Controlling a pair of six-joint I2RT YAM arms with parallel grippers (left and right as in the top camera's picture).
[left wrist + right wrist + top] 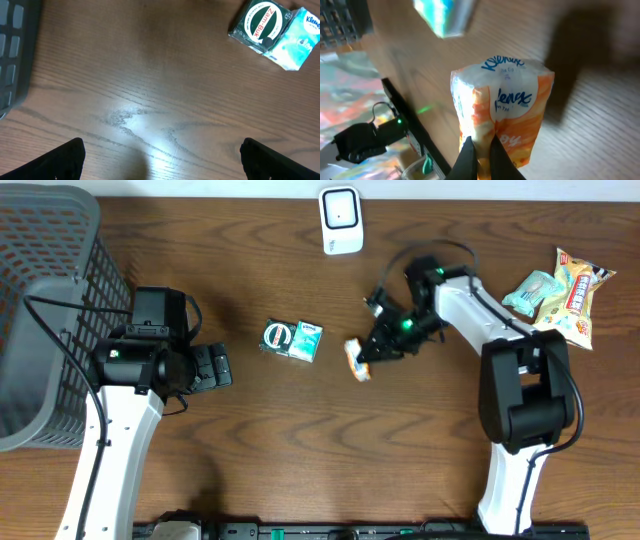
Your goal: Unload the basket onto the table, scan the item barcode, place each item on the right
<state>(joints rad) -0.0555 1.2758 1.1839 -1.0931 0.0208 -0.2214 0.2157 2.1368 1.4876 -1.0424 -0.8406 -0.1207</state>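
On brown wood table (250, 440): scanner (340, 220), basket (40, 300), snacks (560, 295).

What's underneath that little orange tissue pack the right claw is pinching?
Only bare wooden table shows around the orange Kleenex pack, pinched in the right gripper. It hangs above the wood, not resting on it.

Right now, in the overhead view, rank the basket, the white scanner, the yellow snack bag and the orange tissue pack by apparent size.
1. basket
2. yellow snack bag
3. white scanner
4. orange tissue pack, partly hidden by the right hand
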